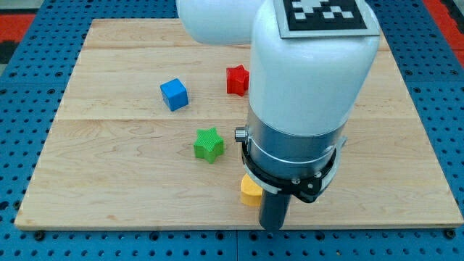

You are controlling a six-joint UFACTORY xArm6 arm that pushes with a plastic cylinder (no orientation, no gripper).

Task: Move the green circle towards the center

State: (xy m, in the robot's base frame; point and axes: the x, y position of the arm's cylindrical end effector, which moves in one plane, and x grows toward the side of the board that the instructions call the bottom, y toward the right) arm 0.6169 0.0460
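Pincer there is none to open or close: my tip (271, 228), a dark rod's end, sits at the wooden counter's (109, 188) six o'clock edge, a yellow block (250, 193) just beside it at eleven. No green circle shows; the white arm (304, 65) may hide it. Only a green star-shaped block (209, 144) lies at ten o'clock, near centre, open room around it

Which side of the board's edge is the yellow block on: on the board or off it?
On the board. The yellow block rests on the wooden board near its bottom edge, partly hidden by the arm.
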